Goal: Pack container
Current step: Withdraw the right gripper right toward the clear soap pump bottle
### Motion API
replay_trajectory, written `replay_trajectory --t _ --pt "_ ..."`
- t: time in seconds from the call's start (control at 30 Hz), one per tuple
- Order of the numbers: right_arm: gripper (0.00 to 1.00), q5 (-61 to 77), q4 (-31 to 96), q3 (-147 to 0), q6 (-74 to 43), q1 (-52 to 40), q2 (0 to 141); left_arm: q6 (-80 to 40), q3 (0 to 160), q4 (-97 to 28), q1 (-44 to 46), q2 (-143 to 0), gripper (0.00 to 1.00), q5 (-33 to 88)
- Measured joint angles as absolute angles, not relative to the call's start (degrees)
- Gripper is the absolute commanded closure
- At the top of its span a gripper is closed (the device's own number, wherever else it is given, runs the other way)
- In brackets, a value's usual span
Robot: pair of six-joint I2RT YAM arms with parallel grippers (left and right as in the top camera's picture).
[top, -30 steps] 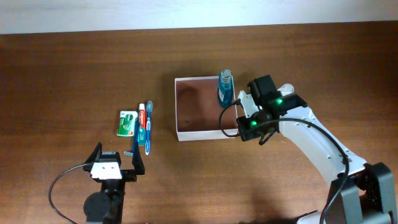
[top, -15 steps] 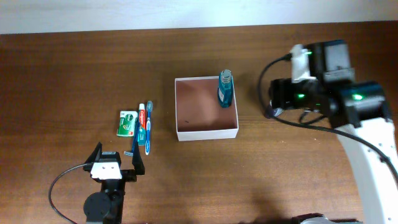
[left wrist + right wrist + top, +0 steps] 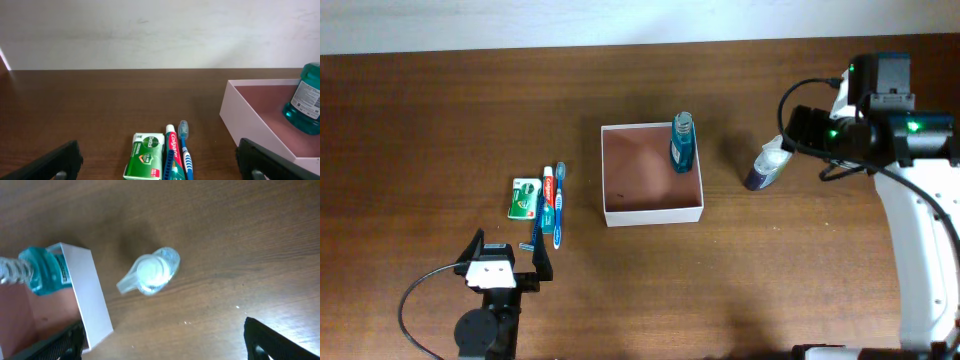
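Observation:
The container [image 3: 652,212], a shallow white-walled box with a reddish-brown floor, sits mid-table. A teal mouthwash bottle [image 3: 682,142] stands in its back right corner. On the bare wood to the right of the box is a small pump bottle [image 3: 764,166] with a white head. My right gripper [image 3: 792,132] hovers open just right of it, nothing between its fingers. In the right wrist view the pump bottle [image 3: 152,272] lies beyond the open gripper [image 3: 165,347], next to the container wall [image 3: 90,295]. At the front left my left gripper [image 3: 508,252] is open and empty.
Left of the box lie a green soap box [image 3: 525,197], a toothpaste tube [image 3: 549,196], a blue toothbrush [image 3: 560,205] and a small blue razor [image 3: 534,232]. The left wrist view shows the soap box [image 3: 146,155] and toothbrush [image 3: 185,150] just ahead of that gripper [image 3: 160,167].
The right arm has swung from the container's right wall out to the right, and its jaws have gone from shut to open. The pump bottle now shows on the table. The left arm is still.

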State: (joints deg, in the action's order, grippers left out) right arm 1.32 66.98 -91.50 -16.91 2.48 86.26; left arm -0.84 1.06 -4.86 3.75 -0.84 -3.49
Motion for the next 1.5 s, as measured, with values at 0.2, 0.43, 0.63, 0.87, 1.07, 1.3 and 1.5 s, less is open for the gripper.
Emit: replay_trajectory --t 0.2,0.43,0.63,0.87,1.07,1.3,1.5 --pt "0.11 1.34 64.95 -91.50 -20.21 2.48 90.24 -0.84 1.06 -4.86 3.75 -0.84 0.01 -3.49" --pt "0.14 1.32 63.16 -91.50 -21.82 2.04 94.00 -0.84 1.06 -4.86 3.75 -0.84 0.01 -3.49" --pt "0.14 1.32 61.69 -91.50 -23.62 0.43 96.25 -0.84 1.06 -4.86 3.75 -0.84 0.01 -3.49" --pt "0.19 1.32 60.75 -91.50 -25.87 0.27 99.63 -0.84 1.06 -4.86 3.75 -0.84 0.01 -3.49" --pt "0.32 1.32 60.51 -91.50 -27.31 0.27 101.06 -0.84 1.06 -4.86 3.75 -0.84 0.01 -3.49" --pt "0.33 1.32 61.45 -91.50 -28.38 0.19 101.34 -0.84 1.06 -4.86 3.75 -0.84 0.01 -3.49" --pt "0.33 1.32 62.13 -91.50 -28.53 -1.80 101.34 -0.84 1.06 -4.86 3.75 -0.84 0.01 -3.49"
